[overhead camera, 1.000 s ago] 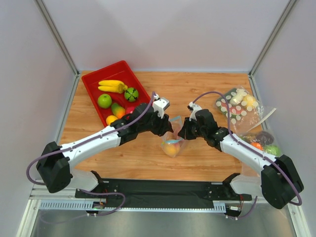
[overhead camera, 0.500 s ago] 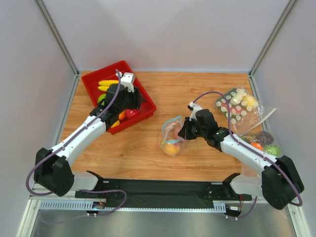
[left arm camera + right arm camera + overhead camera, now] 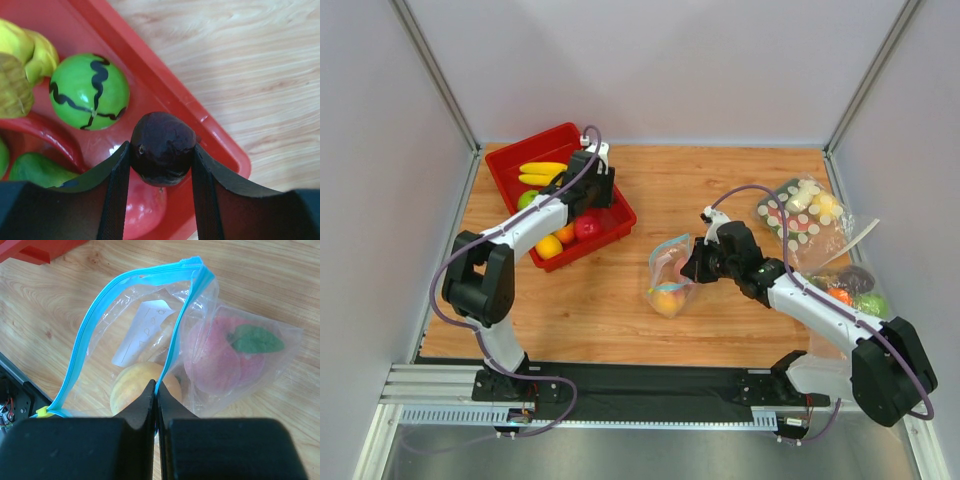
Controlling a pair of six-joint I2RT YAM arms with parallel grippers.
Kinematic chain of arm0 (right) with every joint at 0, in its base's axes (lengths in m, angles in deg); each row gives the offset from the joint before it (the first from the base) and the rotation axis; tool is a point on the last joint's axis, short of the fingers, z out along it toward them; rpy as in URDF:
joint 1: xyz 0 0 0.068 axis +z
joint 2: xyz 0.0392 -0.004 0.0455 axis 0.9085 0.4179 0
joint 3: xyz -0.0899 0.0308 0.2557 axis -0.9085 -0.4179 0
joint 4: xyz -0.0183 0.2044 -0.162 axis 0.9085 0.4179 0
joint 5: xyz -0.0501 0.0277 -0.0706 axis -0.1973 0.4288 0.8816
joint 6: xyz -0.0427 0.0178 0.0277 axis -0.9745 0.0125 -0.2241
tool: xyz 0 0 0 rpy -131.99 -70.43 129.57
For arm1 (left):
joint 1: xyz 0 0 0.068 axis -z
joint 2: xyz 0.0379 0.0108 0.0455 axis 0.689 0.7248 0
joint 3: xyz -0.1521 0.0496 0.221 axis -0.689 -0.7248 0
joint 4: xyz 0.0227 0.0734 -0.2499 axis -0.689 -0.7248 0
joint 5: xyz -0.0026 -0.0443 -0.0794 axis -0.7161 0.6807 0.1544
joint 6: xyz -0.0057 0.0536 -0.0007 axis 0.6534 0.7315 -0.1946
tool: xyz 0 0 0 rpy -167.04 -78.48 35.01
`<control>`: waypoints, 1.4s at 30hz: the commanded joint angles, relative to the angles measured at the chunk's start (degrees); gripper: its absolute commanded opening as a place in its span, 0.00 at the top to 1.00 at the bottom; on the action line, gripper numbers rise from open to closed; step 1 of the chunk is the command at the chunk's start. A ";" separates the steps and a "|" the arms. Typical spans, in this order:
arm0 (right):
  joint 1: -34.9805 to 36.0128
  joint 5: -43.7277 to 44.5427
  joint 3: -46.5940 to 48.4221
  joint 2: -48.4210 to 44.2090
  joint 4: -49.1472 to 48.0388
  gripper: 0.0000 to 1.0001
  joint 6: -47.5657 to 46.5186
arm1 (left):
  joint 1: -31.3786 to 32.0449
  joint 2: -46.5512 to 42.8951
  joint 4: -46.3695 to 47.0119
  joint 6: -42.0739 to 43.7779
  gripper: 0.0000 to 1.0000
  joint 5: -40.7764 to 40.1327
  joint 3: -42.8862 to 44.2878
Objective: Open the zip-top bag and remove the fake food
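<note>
Top external view first: the left arm reaches out to the far left corner of the table (image 3: 720,190), and its left gripper (image 3: 592,192) hangs over the near-right end of the red tray (image 3: 510,160). From the left wrist camera I can see what it carries. The two dark fingers (image 3: 117,190) are pinching the dark purple fruit (image 3: 162,145), one on each side of it, just above the tray's inner corner. Below and behind the fruit lie a green ball (image 3: 89,91) with black wavy lines, the bananas (image 3: 27,47) at the left edge, and a red fruit (image 3: 145,212) right under the fingers.

The zip-top bag (image 3: 668,275) sits near the middle of the table, well apart from the tray. The right gripper (image 3: 692,268) is at the bag's right side. The right wrist camera shows its fingers pressed together on one lip of the blue zip strip (image 3: 85,335). The other lip arches away from it, so the mouth gapes open. Through the clear plastic I see the yellow-orange fruit (image 3: 132,385) by the fingertips and the pink-red fruit (image 3: 215,360) with a green leaf to its right. A small white slip lies in there too.

At the far right of the table rests a crinkly bag (image 3: 800,215).
</note>
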 commanded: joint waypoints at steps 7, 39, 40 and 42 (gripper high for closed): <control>0.14 0.10 -0.37 -1.14 -0.11 1.00 -1.04 | -0.32 0.17 -3.49 0.23 0.44 -0.45 2.00; 0.14 0.36 -0.64 -3.42 0.51 1.00 -0.69 | 20.85 -17.23 -8.06 0.59 0.30 16.43 -4.59; 0.05 0.54 -0.64 -3.95 0.77 1.00 -0.78 | 22.25 -16.88 -7.98 0.15 0.32 16.70 -4.77; 0.05 1.06 -0.64 -4.39 1.12 1.00 -0.87 | 23.84 -15.66 -8.15 -0.82 0.38 16.79 -5.04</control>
